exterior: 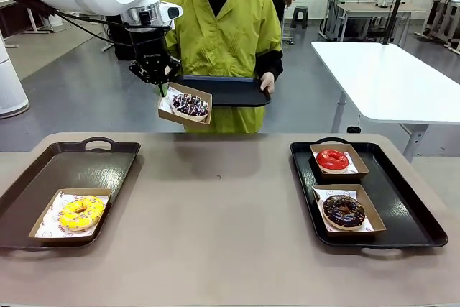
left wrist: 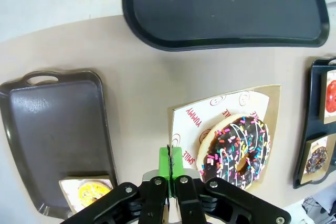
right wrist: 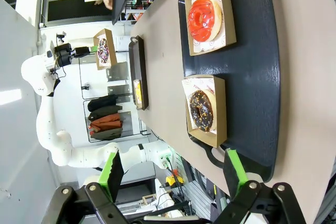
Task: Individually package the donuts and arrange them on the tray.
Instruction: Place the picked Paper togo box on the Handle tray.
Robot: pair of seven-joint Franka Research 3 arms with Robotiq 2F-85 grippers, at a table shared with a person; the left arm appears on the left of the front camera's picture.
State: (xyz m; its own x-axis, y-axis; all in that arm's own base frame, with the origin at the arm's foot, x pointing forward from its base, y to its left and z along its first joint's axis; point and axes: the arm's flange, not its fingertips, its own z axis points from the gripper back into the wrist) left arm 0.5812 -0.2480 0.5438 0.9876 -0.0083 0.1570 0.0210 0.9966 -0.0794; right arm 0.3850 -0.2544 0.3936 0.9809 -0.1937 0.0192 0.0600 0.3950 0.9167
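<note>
Front view: my left gripper (exterior: 159, 85), upper left of frame, pinches the edge of a box (exterior: 185, 105) holding the purple-dark donut (exterior: 190, 104), lifted above the tabletop (exterior: 215, 213) beside the person's tray (exterior: 226, 91). My right gripper (right wrist: 173, 169) is spread wide, bottom of its wrist view.

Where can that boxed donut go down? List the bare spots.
Free: the person's held tray; the left tray behind the yellow donut's box; the tabletop between trays. Crowded: the right tray, with the red donut and chocolate donut boxes.
</note>
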